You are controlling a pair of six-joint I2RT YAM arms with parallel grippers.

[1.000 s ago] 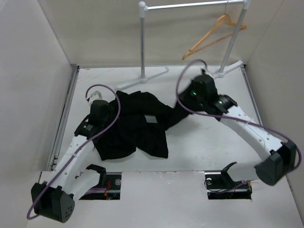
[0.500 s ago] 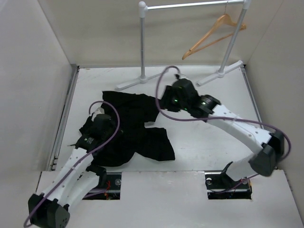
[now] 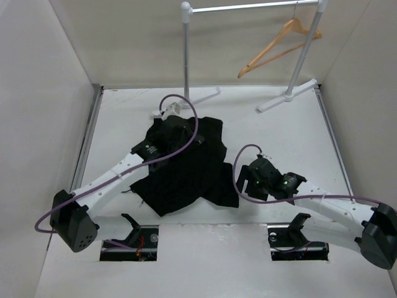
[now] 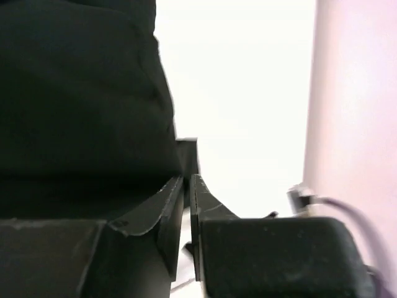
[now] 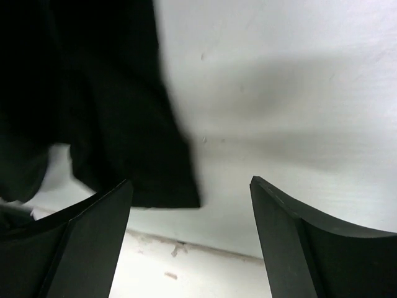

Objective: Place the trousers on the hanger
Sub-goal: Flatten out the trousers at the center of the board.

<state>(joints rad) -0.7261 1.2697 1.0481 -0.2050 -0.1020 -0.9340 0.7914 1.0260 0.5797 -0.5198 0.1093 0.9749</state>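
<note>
- Well, my left gripper (image 4: 187,180) is pinched almost shut at the upper edge of the trousers (image 3: 186,164); I cannot tell whether any cloth is nipped.
- My right gripper (image 5: 190,181) gapes, empty, beside their lower-right corner.
- Trousers lie bunched mid-frame, and the hanger (image 3: 279,46) hangs upper right.
- Soft, floppy and probably light, so I'd take an outer edge with each gripper.
</note>
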